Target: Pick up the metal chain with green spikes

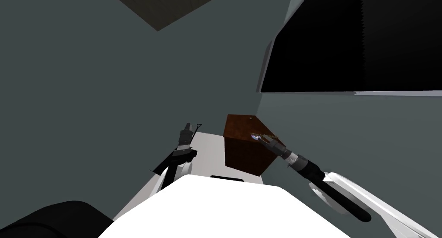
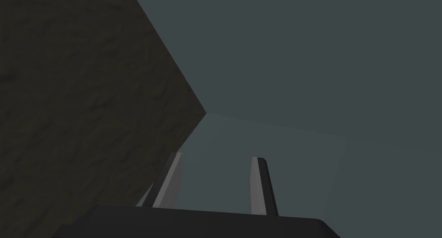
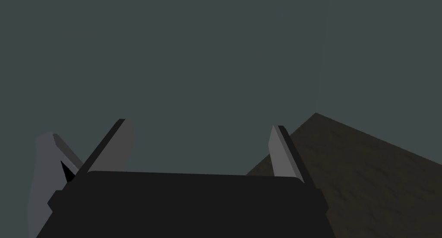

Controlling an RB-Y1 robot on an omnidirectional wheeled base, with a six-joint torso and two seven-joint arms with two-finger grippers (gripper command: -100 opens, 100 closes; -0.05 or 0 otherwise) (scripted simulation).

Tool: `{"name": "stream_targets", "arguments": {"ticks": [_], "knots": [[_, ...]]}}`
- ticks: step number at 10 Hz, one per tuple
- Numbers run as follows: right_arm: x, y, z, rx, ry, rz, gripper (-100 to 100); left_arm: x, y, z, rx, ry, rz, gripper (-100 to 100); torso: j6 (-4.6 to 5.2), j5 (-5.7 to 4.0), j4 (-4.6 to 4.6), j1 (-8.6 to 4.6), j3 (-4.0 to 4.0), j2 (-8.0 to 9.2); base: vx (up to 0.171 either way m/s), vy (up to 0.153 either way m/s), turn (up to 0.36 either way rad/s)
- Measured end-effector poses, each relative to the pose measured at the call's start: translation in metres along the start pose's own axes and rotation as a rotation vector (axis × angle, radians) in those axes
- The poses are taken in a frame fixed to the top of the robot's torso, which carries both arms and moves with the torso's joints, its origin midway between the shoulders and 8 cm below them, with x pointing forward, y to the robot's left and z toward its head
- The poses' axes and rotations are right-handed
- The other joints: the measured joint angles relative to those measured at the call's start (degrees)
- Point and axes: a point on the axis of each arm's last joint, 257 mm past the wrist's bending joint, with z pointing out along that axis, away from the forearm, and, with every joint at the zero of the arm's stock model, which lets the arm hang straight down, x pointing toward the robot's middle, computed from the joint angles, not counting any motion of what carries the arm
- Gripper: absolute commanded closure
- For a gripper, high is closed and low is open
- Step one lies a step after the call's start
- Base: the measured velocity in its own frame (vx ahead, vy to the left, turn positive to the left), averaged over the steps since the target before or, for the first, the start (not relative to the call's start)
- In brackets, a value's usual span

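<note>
Head view has the chain lying on the brown wooden tabletop, toward its far right side, close to the edge. It reads as a thin silvery strand. Its long axis runs roughly along that edge, one end toward the top's middle and the other toward the right corner. My own arm covers the stretch between, and the spikes are too small for me to make out.

My right arm reaches in from the lower right with the forearm stretched almost straight. The right hand sits at the strand's inner end, and I cannot tell whether it touches. On the right wrist view its two fingers are spread wide, gripping nothing.

My left arm is bent upward off the tabletop's left side, well apart from the chain, with the left hand pointing up along the grey wall. Left wrist view shows its fingers parted too, with a narrower gap, holding nothing.
</note>
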Motion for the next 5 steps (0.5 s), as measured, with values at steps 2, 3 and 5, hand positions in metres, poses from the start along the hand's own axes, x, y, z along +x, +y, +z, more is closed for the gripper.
{"name": "stream_targets", "arguments": {"ticks": [2,3,5], "knots": [[0.007,-0.013,-0.006,0.009,0.068,-0.065,-100,0.0,0.0,0.0,0.0,0.0,0.0,0,0.0,0.0,0.0,0.01,0.01,0.01,-0.008,0.038,0.026],[0.011,-0.024,-0.012,0.017,0.108,-0.102,-100,0.0,0.0,0.0,0.0,0.0,0.0,0,-0.01,0.0,0.0,0.04,-0.01,-0.02,-0.003,0.034,0.014],[0.018,-0.039,-0.023,0.024,0.176,-0.165,-100,0.0,0.0,0.0,0.0,0.0,0.0,0,-0.01,0.0,-0.01,0.01,-0.02,-0.04,0.001,0.029,0.032]]}}
